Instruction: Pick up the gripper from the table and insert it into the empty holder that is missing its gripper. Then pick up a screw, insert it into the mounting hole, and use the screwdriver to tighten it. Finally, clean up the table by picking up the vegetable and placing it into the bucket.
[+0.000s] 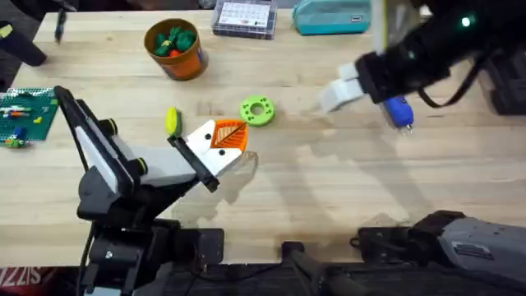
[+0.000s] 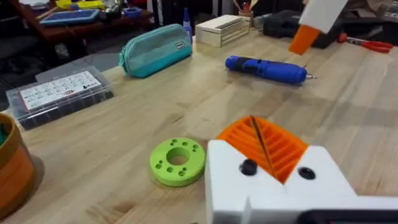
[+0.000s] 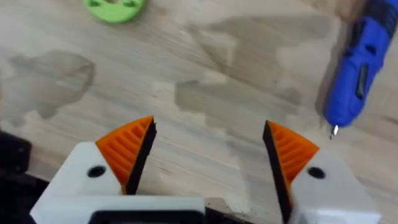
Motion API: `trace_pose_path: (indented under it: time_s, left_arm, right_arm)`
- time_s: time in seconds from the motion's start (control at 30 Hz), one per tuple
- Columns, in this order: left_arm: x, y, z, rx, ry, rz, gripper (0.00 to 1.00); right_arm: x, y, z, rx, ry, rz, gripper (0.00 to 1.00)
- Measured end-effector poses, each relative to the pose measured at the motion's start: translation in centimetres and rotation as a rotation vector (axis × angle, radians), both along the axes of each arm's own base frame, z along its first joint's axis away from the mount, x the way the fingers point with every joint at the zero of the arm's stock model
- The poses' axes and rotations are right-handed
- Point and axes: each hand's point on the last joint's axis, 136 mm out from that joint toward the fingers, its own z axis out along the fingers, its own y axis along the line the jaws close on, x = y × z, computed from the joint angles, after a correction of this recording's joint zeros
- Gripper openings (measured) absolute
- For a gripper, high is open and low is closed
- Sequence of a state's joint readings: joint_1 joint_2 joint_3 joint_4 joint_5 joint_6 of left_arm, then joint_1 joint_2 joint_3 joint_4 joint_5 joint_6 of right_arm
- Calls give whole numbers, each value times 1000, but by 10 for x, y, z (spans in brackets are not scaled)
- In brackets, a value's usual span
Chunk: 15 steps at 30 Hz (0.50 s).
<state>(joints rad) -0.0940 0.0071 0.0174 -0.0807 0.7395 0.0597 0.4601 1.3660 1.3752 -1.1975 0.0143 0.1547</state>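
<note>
My left gripper (image 1: pixel 226 136) hovers low over the middle of the table, shut, its two orange ribbed pads (image 2: pixel 280 149) pressed together with nothing visible between them. The yellow-green vegetable (image 1: pixel 172 121) lies just left of it. The blue screwdriver (image 1: pixel 400 111) lies at the right, and it also appears in the left wrist view (image 2: pixel 267 68). Above the table beside the screwdriver (image 3: pixel 354 81), my right gripper (image 3: pixel 208 155) is open with nothing between its fingers. The orange bucket (image 1: pixel 175 48) stands at the back left. The loose gripper, the empty holder and the screw are out of view.
A green ring-shaped disc (image 1: pixel 257 110) lies between the two grippers. A clear parts box (image 1: pixel 242 18) and a teal pouch (image 1: pixel 329 16) sit along the back edge. A green brick plate (image 1: pixel 20 115) lies at the far left.
</note>
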Motion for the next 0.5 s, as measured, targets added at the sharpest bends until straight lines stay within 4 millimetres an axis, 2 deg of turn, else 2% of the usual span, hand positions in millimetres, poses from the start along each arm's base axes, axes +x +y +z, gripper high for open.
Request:
trace_pose_path:
  time_s: [0.1,0.23,0.5]
  left_arm:
    - [0,0,0,0,0,0,15]
    - [0,0,0,0,0,0,15]
    - [0,0,0,0,0,0,15]
  right_arm:
    - [1,-25,-17,-16,32,-78,994]
    - [12,-51,-34,-41,39,-97,994]
    - [66,-107,-48,-76,-53,-128,993]
